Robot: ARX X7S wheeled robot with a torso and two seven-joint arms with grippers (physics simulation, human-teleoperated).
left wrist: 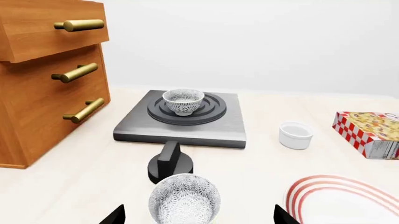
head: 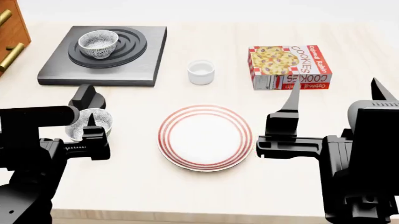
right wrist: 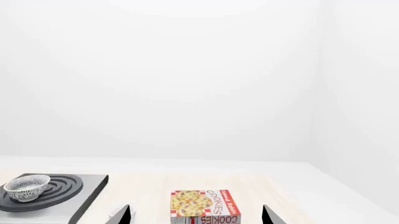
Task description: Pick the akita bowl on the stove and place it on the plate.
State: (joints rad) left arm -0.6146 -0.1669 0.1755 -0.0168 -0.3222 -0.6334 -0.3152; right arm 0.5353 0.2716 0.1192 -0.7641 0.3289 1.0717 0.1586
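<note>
A pale wooden bench is seen against a plain white wall. At the far left a wooden drawer unit is cut off by the frame edge. The akita bowl sits upright, mouth up, on the stove rings. The left tool is held low with fingers spread wide, empty, behind a second speckled bowl. The plate lies centrally. The right tool hovers, spread and empty.

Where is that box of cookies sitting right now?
In the head view the cookie box lies flat on the table's far right side, to the right of the small white cup and beyond the red-ringed plate.
</note>
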